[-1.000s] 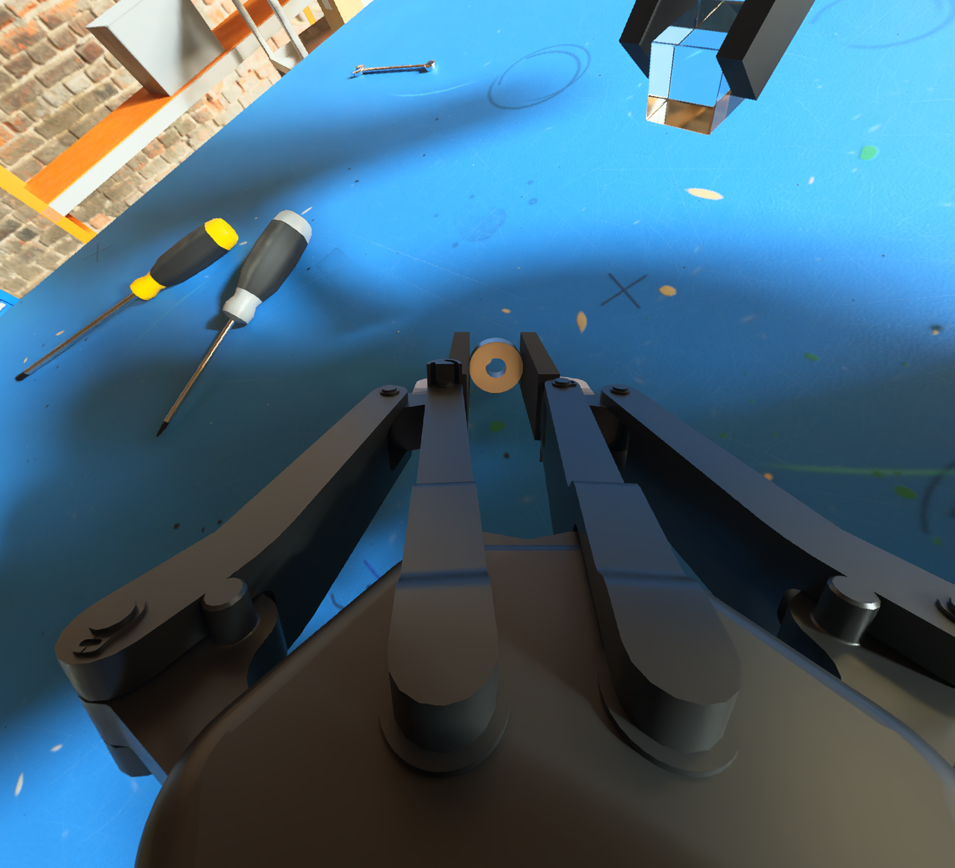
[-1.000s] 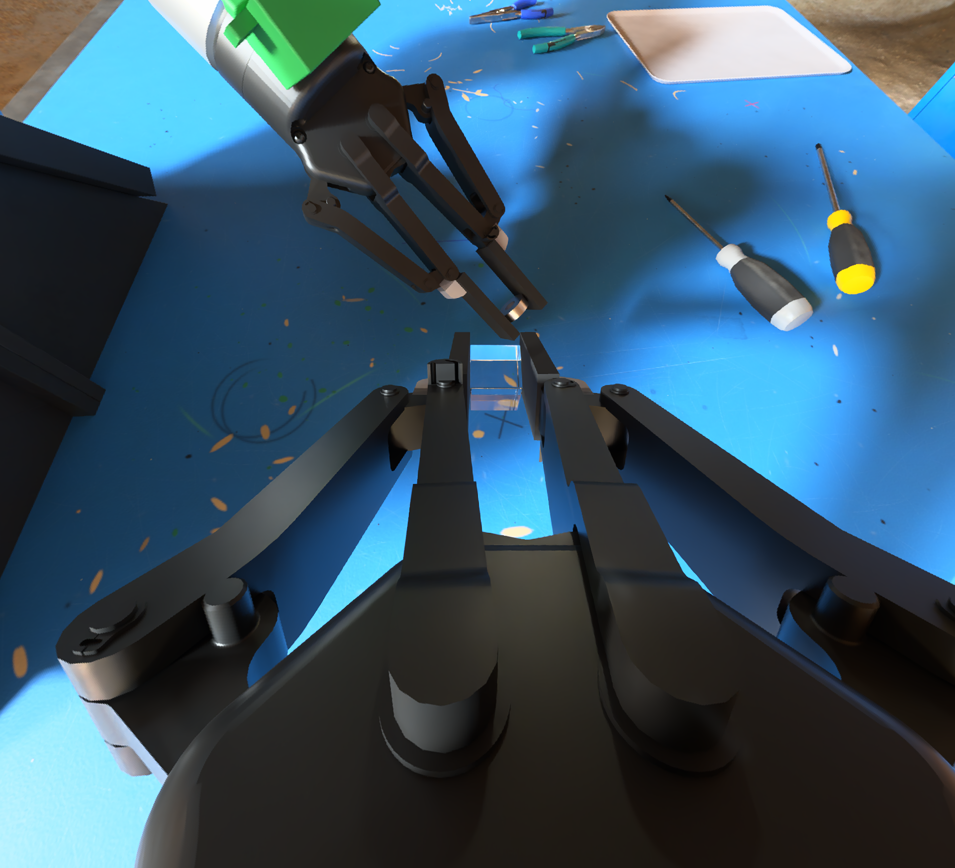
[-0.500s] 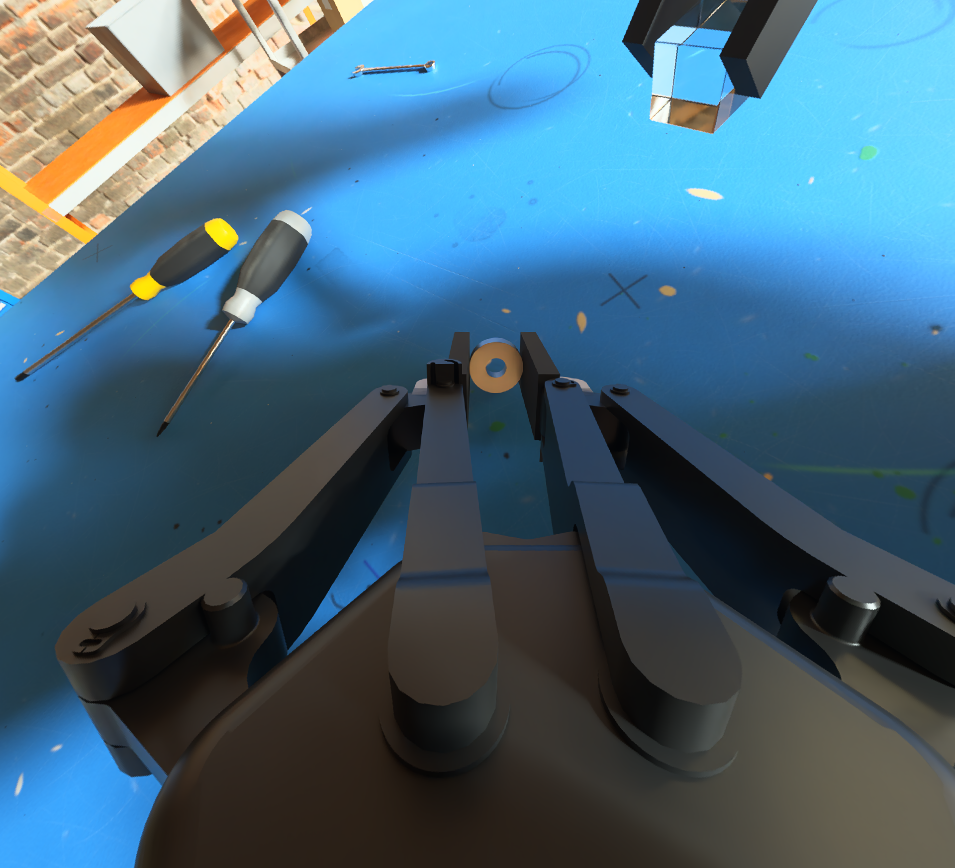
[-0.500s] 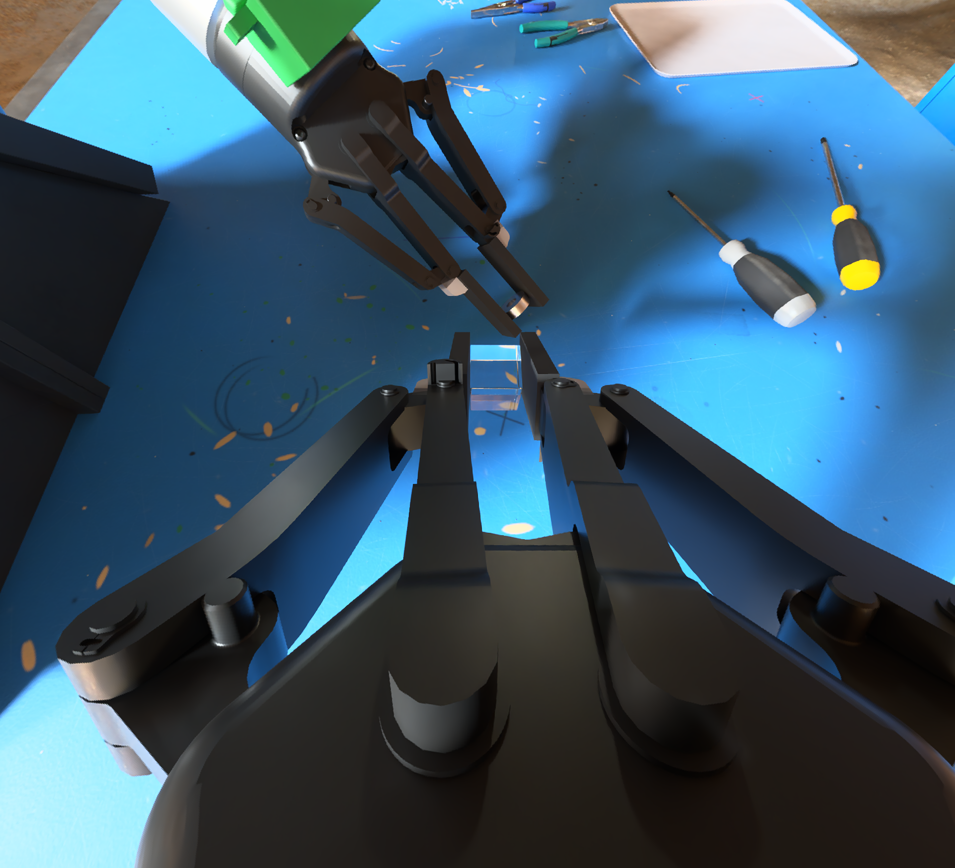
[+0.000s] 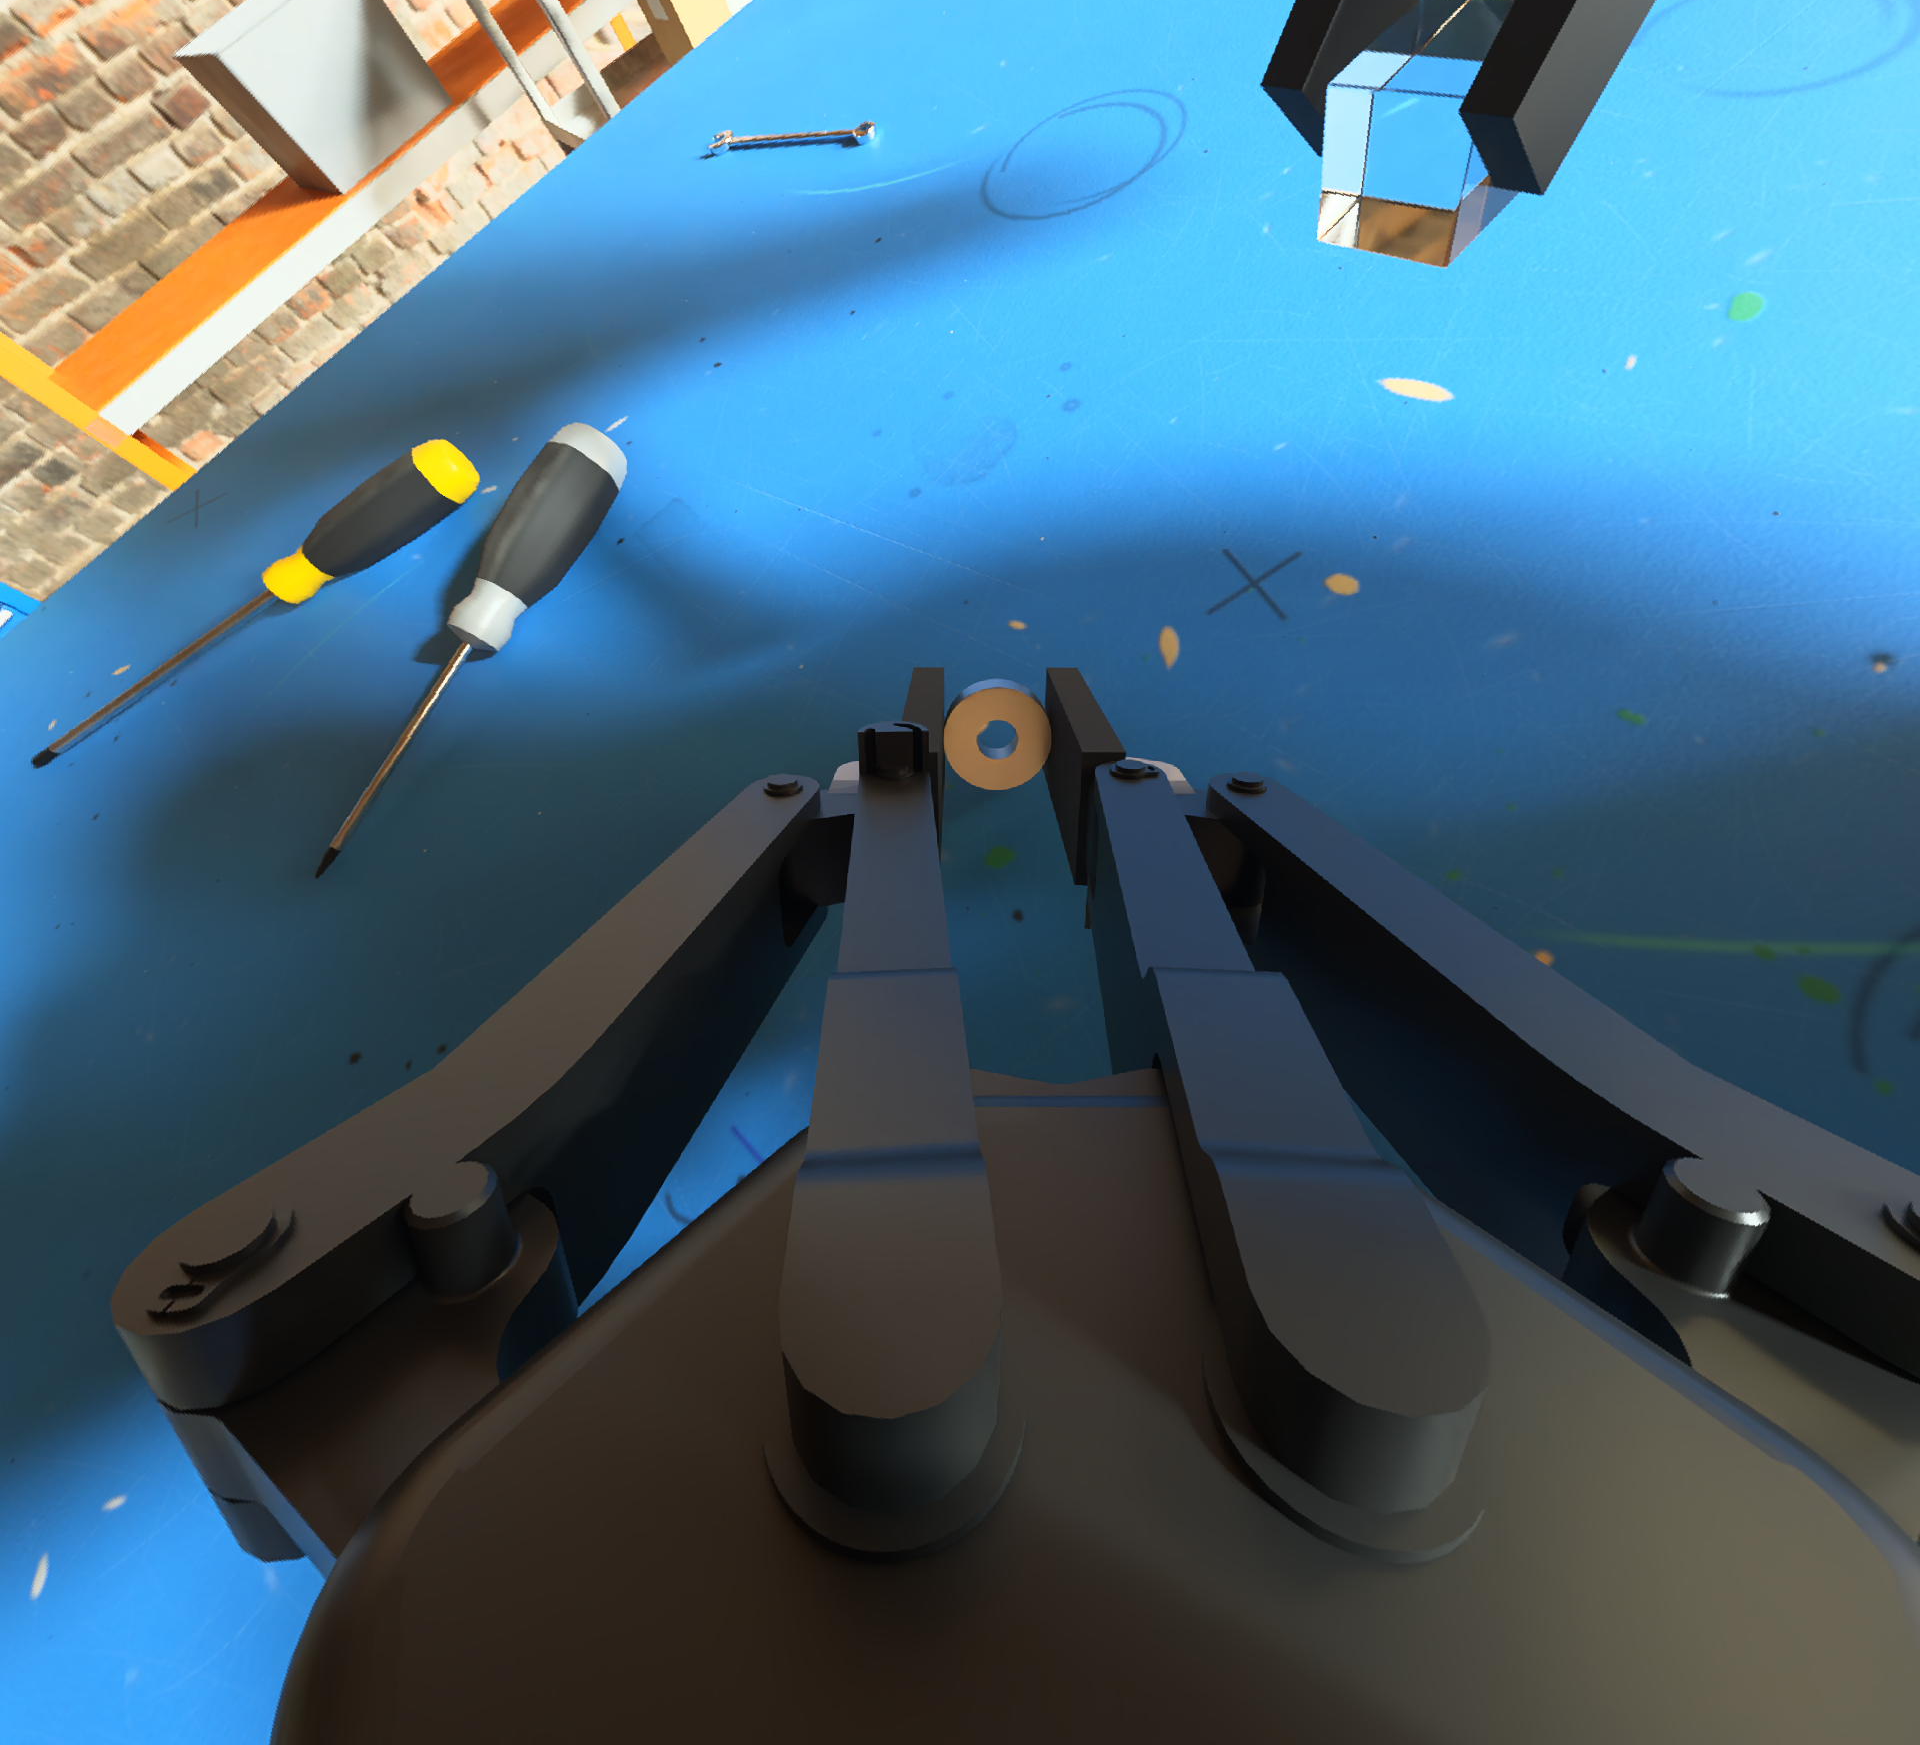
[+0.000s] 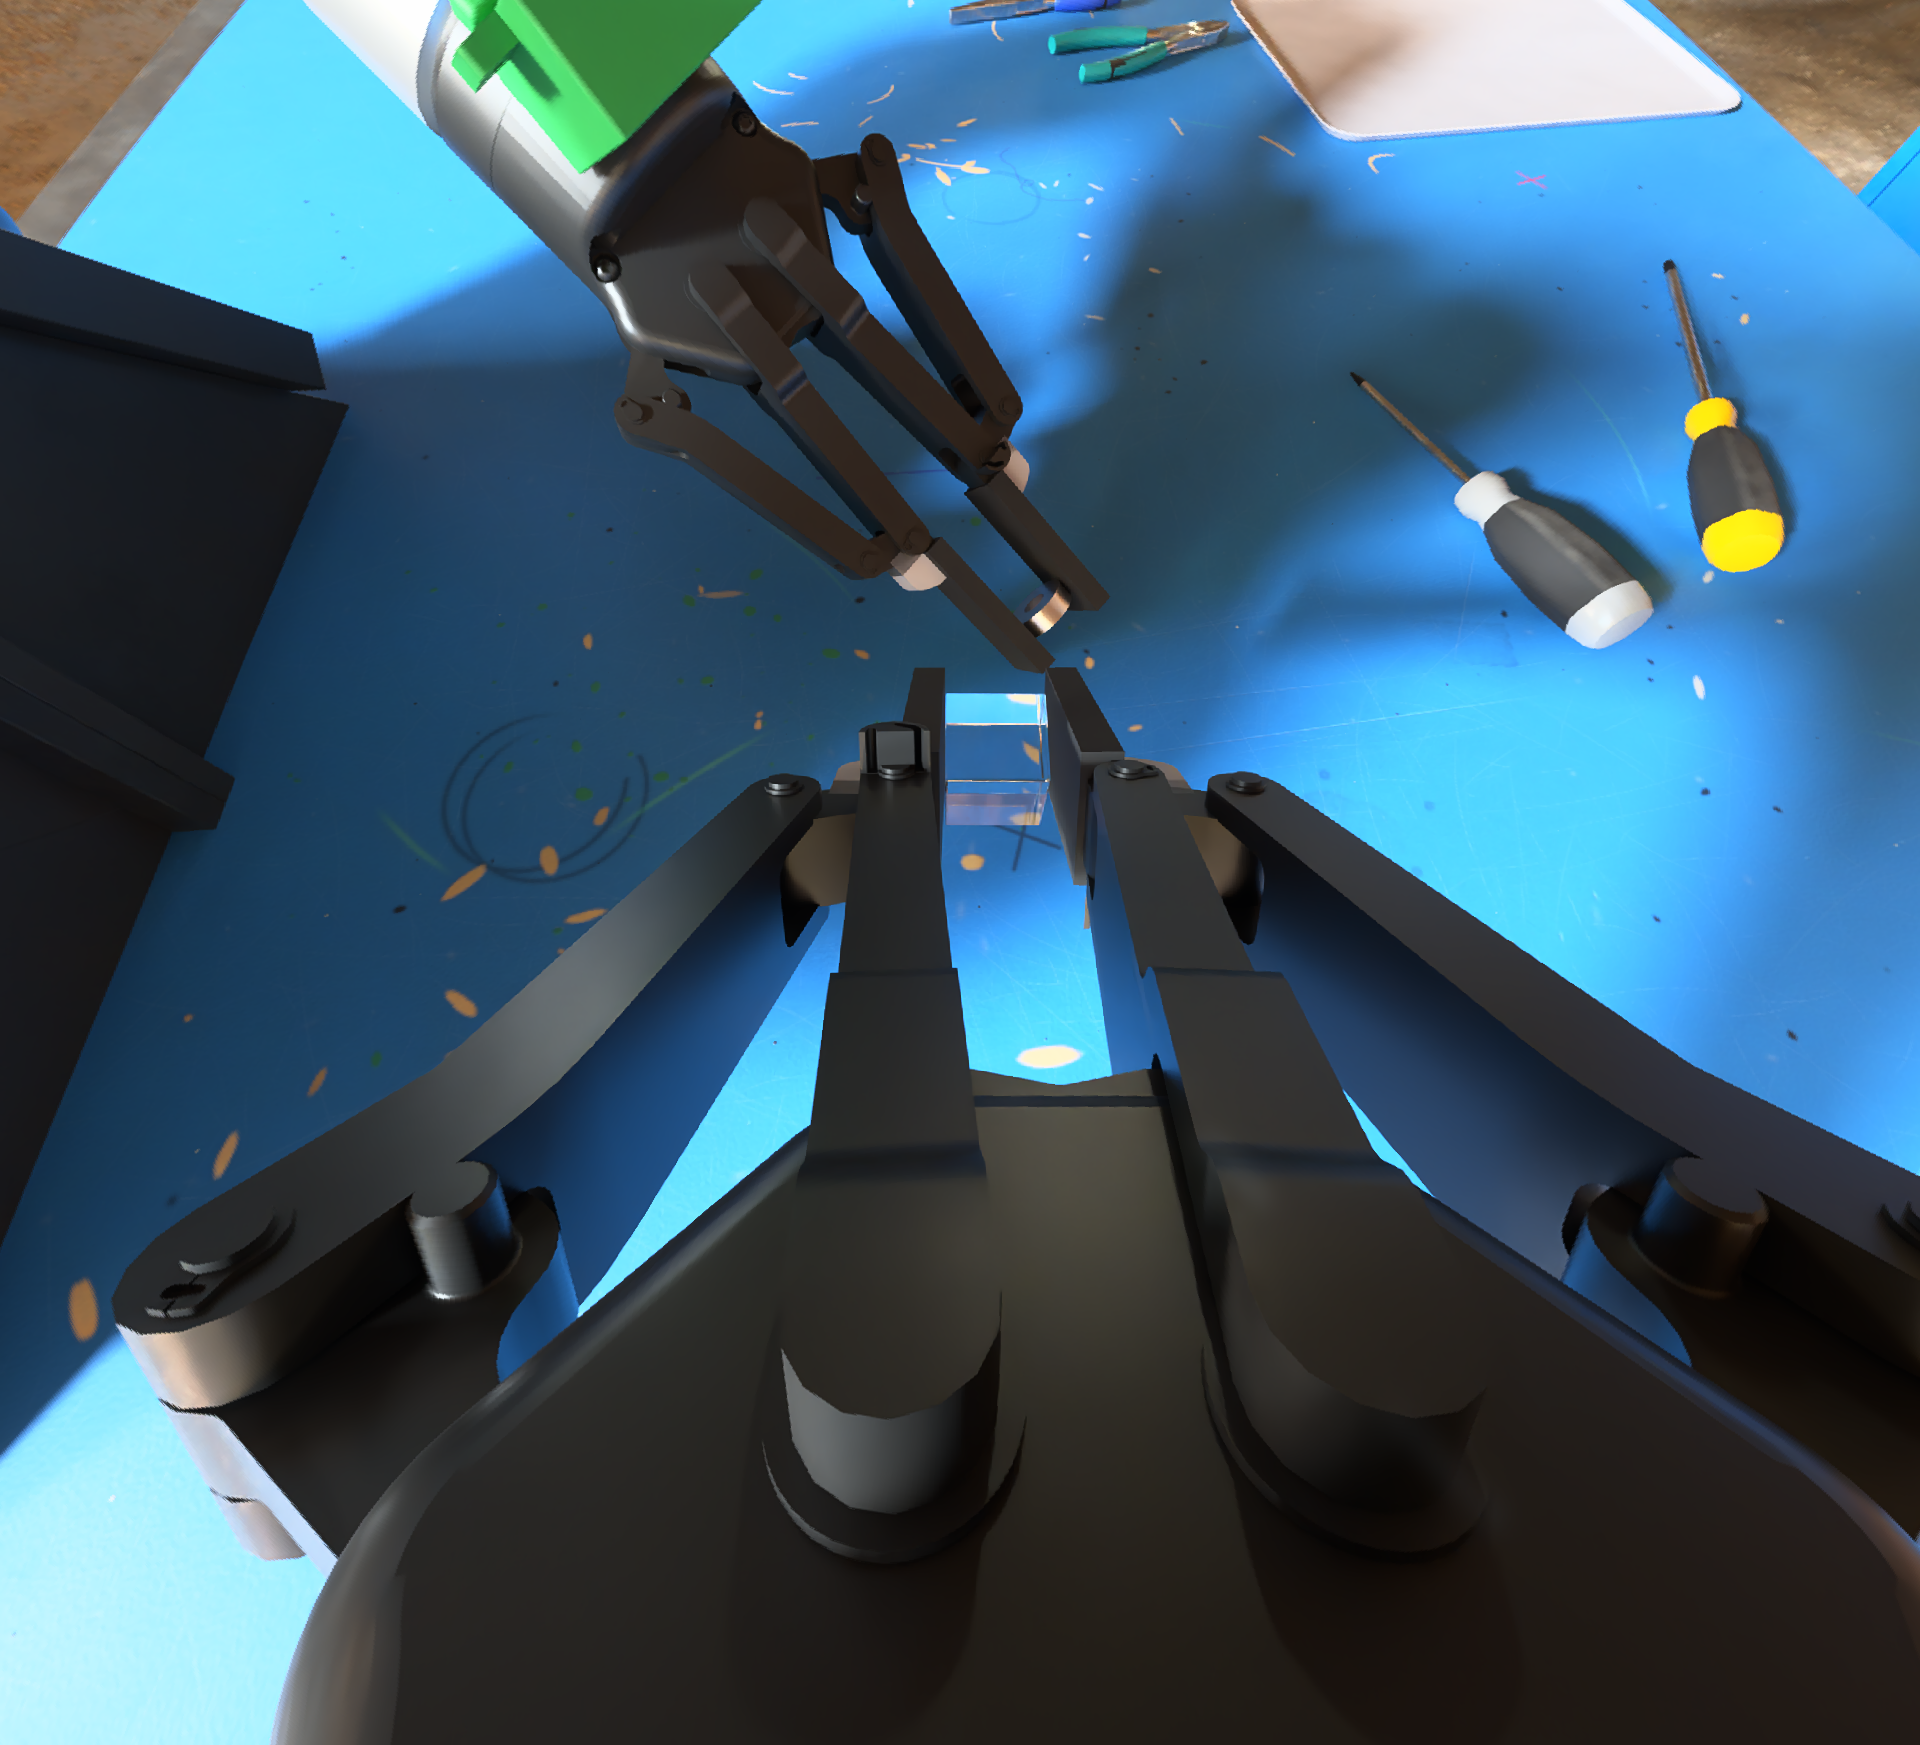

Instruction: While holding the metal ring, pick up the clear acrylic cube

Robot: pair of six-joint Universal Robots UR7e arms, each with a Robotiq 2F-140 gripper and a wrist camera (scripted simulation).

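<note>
My left gripper (image 5: 995, 708) is shut on a small metal ring (image 5: 996, 736), held above the blue table (image 5: 727, 365). The ring also shows in the right wrist view (image 6: 1047, 606), between the left gripper's fingertips (image 6: 1049, 630). My right gripper (image 6: 995, 708) is shut on the clear acrylic cube (image 6: 992, 753) and holds it above the table. In the left wrist view the cube (image 5: 1397, 157) hangs clear of the surface between the right gripper's two black fingers (image 5: 1558, 22), at the upper right.
Two screwdrivers lie on the table, one yellow-and-black (image 5: 353, 542), one grey-and-black (image 5: 530, 542). A small wrench (image 5: 792, 135) lies farther back. A white tray (image 6: 1475, 54) and pliers (image 6: 1132, 48) sit at the far edge. A dark box (image 6: 114, 573) stands at left.
The right gripper has risen slightly with the cube in it, so the table looks a little farther off. The left gripper and ring have not moved.
</note>
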